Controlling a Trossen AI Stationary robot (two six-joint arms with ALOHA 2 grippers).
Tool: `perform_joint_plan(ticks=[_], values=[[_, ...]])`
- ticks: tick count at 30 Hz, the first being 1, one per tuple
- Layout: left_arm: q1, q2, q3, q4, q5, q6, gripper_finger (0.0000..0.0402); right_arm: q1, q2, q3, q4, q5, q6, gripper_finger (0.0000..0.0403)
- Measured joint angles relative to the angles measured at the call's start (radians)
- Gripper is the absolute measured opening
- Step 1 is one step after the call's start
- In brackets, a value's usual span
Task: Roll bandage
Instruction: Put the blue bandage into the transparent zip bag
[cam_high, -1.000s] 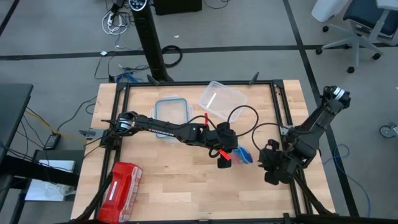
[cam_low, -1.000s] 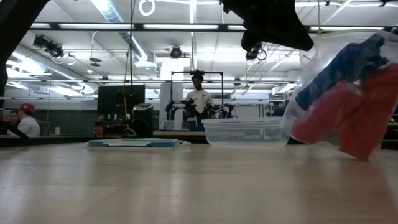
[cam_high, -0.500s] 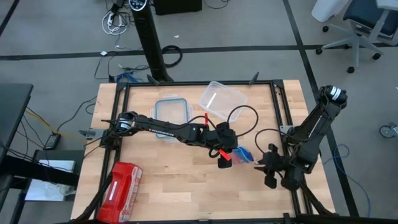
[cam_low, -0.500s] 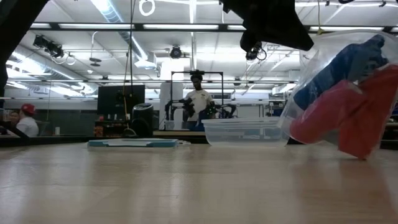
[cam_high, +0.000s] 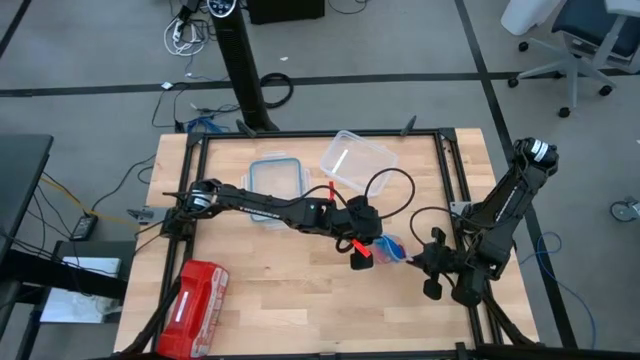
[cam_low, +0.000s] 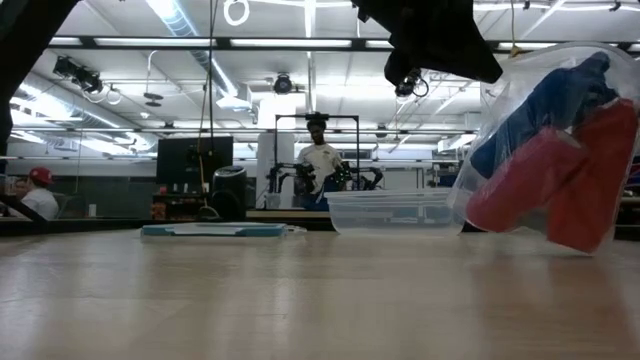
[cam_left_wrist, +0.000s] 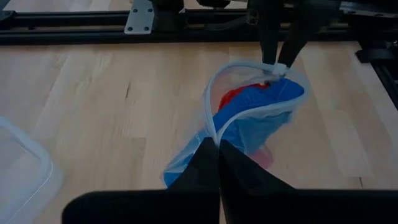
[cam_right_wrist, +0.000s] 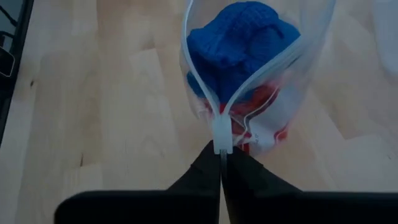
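A clear zip bag (cam_high: 392, 250) hangs between my two grippers at the table's right middle. Inside it are the bright blue bandage (cam_right_wrist: 239, 40), bunched up, and red fabric (cam_low: 560, 190) below it. My left gripper (cam_high: 362, 256) is shut on the bag's mouth at one end. My right gripper (cam_high: 420, 260) is shut on the mouth's other end, at the white zip slider (cam_right_wrist: 220, 140). The mouth (cam_left_wrist: 249, 93) gapes between them. In the low view the bag's bottom (cam_low: 580, 245) is close to the tabletop; I cannot tell if it rests there. My left gripper pinches the bag's rim (cam_left_wrist: 211, 138) between its two fingers at the end of the mouth nearest it, slanting down from the table's left. The bag hangs away from the fingers with its mouth held up. My right gripper pinches the white slider end of the zip rim (cam_right_wrist: 220, 144) between its two fingertips, slanting down from the table's right. The two zip strips spread apart from that point, and the bag hangs beyond the fingers.
A red zip pouch (cam_high: 195, 296) lies at the near left corner. A clear tub (cam_high: 357, 158) and a blue-rimmed lid (cam_high: 275, 178) sit at the far middle. A black frame (cam_high: 450, 150) runs along the table's edges. A person (cam_low: 320, 165) stands in the room beyond.
My right gripper has come down and toward the table's left, up to the bag, turning, and has taken hold of the zip's slider end. The bag has swayed slightly. My left gripper has kept its hold in place.
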Motion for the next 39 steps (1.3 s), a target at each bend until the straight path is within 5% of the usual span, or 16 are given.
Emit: perform_joint_plan(ticks=[6,13,19,25,39], values=[[0.000,0.000,0.000,-0.028,0.000,-0.002,0.0000,0.000,-0.016,0.008,-0.027,-0.036,-0.006,0.0003],[-0.002,0.000,-0.001,-0.063,0.004,-0.002,0.0000,-0.005,-0.031,0.149,-0.254,-0.109,-0.012,0.0001],[-0.005,-0.001,0.004,-0.060,0.042,0.006,0.0000,-0.082,-0.036,0.267,-0.367,-0.368,-0.115,0.0001],[-0.005,-0.003,0.061,-0.081,0.039,0.054,0.0000,-0.178,-0.036,0.382,-0.474,-0.495,-0.278,0.0000],[0.003,-0.002,0.175,-0.240,0.026,0.078,0.0000,-0.240,-0.035,0.560,-0.670,-0.401,-0.362,0.0000]])
